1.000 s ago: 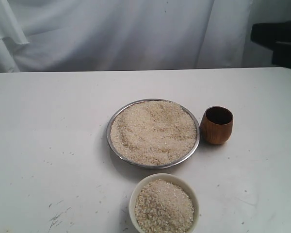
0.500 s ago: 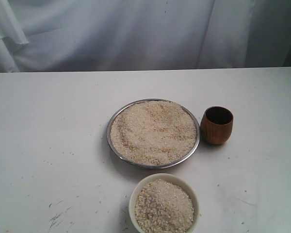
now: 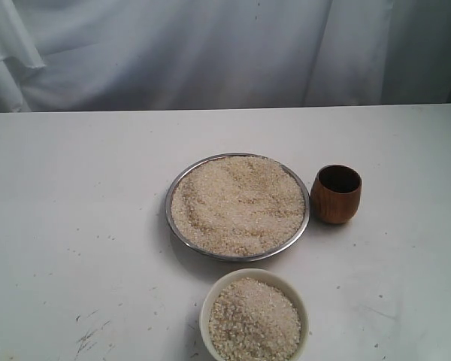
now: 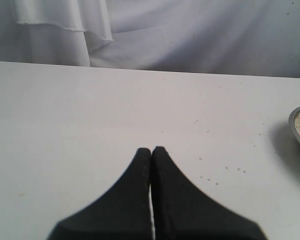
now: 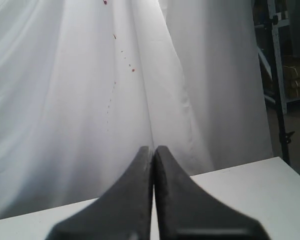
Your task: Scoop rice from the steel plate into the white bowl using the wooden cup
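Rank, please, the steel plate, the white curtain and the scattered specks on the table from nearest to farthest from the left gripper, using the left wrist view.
1. Scattered specks: on the table, just ahead of the left gripper.
2. Steel plate: beyond them, only its edge in view.
3. White curtain: behind the table's far edge.

One steel plate point(image 3: 168, 218), one white bowl point(image 3: 254, 273), one wooden cup point(image 3: 335, 200), two heaps of rice point(image 3: 237, 204)
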### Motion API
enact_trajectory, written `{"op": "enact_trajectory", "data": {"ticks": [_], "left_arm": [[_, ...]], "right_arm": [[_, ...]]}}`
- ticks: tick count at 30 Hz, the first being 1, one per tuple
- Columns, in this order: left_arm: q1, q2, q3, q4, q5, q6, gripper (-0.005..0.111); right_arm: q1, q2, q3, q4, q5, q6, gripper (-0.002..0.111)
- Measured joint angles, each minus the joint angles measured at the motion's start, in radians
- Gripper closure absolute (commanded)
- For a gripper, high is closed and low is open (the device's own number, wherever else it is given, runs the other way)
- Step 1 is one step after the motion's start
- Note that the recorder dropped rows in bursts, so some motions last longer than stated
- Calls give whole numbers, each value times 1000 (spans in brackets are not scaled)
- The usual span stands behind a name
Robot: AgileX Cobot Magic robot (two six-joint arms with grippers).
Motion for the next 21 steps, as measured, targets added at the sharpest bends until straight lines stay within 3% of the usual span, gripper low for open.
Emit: {"op": "enact_trajectory", "data": {"ticks": [5,7,12,15,21], "left_arm": [[0,0,0,0,0,0,107],[0,0,0,0,0,0,107],[0,0,0,0,0,0,107],[0,0,0,0,0,0,107],[0,0,0,0,0,0,107]], "right_arm": [[0,-4,16,83,-35,-92,108],[0,-16,37,250,-49,-258,108],[0,-95,116,884,-62,-907,108],[0,-153,160,1139,-52,-1135,108],[0,-182,207,1245,-11,-1209,108]]}}
